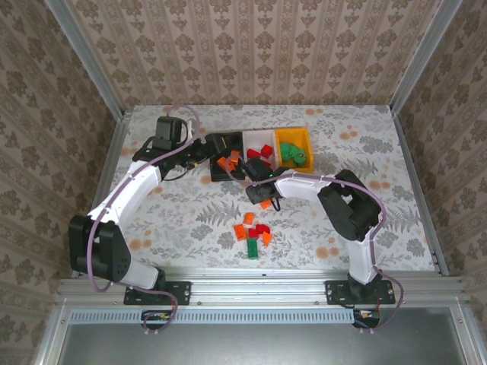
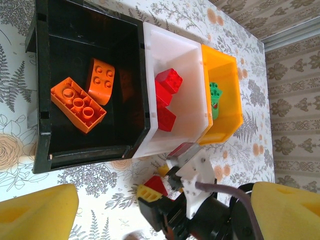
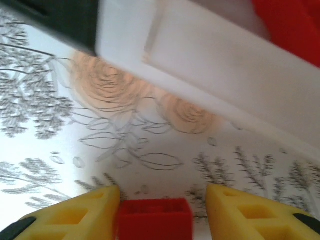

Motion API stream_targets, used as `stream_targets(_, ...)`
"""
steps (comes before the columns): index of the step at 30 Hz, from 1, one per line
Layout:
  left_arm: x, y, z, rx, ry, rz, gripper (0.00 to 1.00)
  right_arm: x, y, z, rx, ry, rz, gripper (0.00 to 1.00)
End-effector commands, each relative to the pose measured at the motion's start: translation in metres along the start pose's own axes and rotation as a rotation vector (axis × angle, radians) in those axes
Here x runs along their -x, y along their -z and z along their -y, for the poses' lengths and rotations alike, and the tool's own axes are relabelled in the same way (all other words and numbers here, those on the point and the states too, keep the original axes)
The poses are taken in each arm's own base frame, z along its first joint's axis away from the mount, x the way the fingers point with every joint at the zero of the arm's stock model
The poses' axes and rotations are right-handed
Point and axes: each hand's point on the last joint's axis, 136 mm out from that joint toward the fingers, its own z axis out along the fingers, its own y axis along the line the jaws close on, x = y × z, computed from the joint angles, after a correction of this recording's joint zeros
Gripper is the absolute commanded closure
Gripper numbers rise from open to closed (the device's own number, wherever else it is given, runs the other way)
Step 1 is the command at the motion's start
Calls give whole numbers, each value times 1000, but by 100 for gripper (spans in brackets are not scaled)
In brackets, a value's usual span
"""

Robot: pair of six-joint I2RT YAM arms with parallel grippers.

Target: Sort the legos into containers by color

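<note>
The three containers stand side by side: a black bin (image 2: 90,156) with two orange legos (image 2: 77,105), a white bin (image 2: 172,44) with red legos (image 2: 169,80), and an orange-yellow bin (image 2: 229,102) with green ones (image 2: 214,97). My left gripper (image 1: 204,152) hovers open by the black bin, its yellow fingers (image 2: 40,212) wide apart. My right gripper (image 3: 161,197) is low over the table just in front of the white bin. A red brick (image 3: 155,220) sits between its fingers, against the left one, with a gap to the right one. Loose legos (image 1: 255,232) lie nearer the arms.
An orange brick (image 1: 266,204) lies just in front of my right gripper. The loose pile holds orange, red and green bricks, with a green one (image 1: 252,249) nearest the front rail (image 1: 259,283). Metal posts and wallpapered walls close in the table on three sides.
</note>
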Motion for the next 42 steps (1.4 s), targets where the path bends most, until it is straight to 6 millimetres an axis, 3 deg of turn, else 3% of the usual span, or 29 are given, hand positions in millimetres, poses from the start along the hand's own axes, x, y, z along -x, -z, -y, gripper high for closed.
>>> stream_targets(1, -2, 3, 3, -14, -8, -5, 8, -8, 3, 22, -62, -44, -16, 56)
stream_targets(13, -2, 2, 2, -12, -6, -9, 8, 3, 14, 25, -66, -85, 49, 68)
stream_targets(26, -3, 1, 2, -15, -7, -11, 8, 30, 44, 25, -92, -78, 146, 69)
stream_targets(29, -3, 1, 3, -17, -7, -12, 8, 46, 53, 30, -112, -73, 175, 69)
stream_targets(36, -8, -5, 4, -17, -11, -33, 8, 104, 62, 58, -141, -113, 249, 69)
stream_targets(42, -16, -12, 5, -17, -12, -61, 8, 136, 42, 78, -143, -146, 230, 69)
